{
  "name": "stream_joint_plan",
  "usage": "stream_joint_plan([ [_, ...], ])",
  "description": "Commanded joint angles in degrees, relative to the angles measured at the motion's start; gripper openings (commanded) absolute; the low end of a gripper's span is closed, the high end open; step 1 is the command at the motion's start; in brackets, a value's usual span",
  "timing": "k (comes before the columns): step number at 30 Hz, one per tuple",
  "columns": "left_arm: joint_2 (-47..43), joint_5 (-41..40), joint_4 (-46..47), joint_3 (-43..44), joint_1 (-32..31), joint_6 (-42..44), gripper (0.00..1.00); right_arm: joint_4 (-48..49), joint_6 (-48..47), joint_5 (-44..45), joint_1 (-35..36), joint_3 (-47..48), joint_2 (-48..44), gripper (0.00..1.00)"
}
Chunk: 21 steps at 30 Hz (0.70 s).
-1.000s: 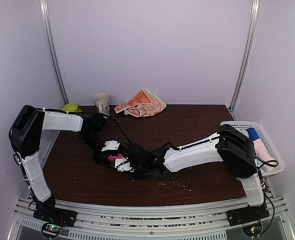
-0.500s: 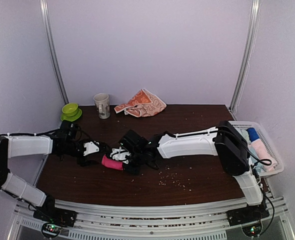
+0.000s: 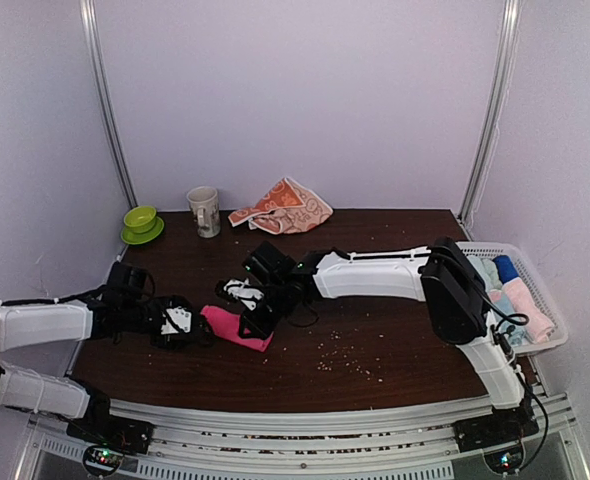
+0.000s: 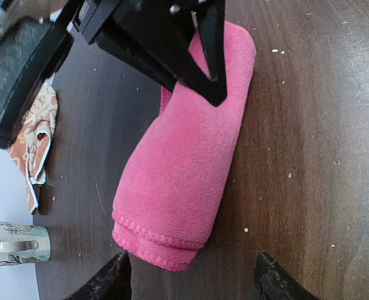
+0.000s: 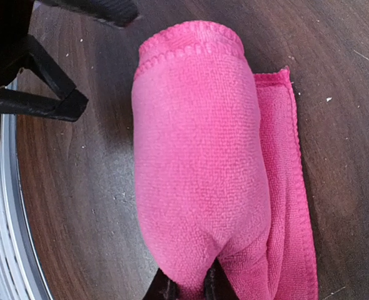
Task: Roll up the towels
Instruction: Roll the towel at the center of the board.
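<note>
The hot pink towel (image 3: 231,327) lies partly rolled on the dark table, a thick roll (image 5: 197,162) with a flat tail (image 5: 291,206) beside it. My right gripper (image 5: 187,289) is shut on one end of the roll and shows in the top view as the right gripper (image 3: 254,323). My left gripper (image 4: 194,282) stands open at the opposite end of the roll (image 4: 184,156), a fingertip on either side, not touching it. The orange bunny-print towel (image 3: 286,207) lies crumpled at the back edge.
A mug (image 3: 204,210) and a green bowl on a saucer (image 3: 141,222) stand at the back left. A white basket (image 3: 531,270) at the right edge holds rolled cloths. Crumbs dot the table in front of the pink towel.
The left arm rose a little and drew back to the left, its gripper now off the towel. The right gripper stayed shut on the pink towel, which now shows as a roll.
</note>
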Motion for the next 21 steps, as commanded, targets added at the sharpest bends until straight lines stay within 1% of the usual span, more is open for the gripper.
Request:
stream_joint_plan([
  [1, -4.47, 1.95, 2.3, -1.7, -1.63, 3.34, 0.68, -3.48, 4.74, -1.14, -1.34, -0.62, 5.1, 0.06],
  [5, -3.6, -1.97, 3.98, -1.54, -5.18, 3.27, 0.68, -3.42, 5.44, -1.25, -1.77, 0.24, 6.24, 0.08],
  [9, -0.29, -7.74, 8.22, -1.83, -11.09, 3.43, 0.67, -3.18, 6.27, -2.38, -2.46, 0.93, 7.12, 0.08],
  [12, 3.1, -11.45, 11.51, -1.44, -14.06, 3.43, 0.66, -2.8, 6.99, -3.76, -3.15, 1.03, 7.56, 0.1],
  [15, 6.29, -13.65, 14.72, -0.62, -15.22, 3.03, 0.64, -2.5, 7.4, -5.19, -3.69, 1.04, 7.96, 0.1],
  [17, 7.85, -14.85, 17.03, -0.3, -15.45, 2.58, 0.63, -2.36, 7.75, -5.57, -3.91, 1.06, 8.1, 0.14],
  [21, 10.21, -17.49, 21.94, -0.69, -16.1, 2.3, 0.63, -2.41, 7.69, -5.93, -4.07, 1.11, 8.17, 0.15],
])
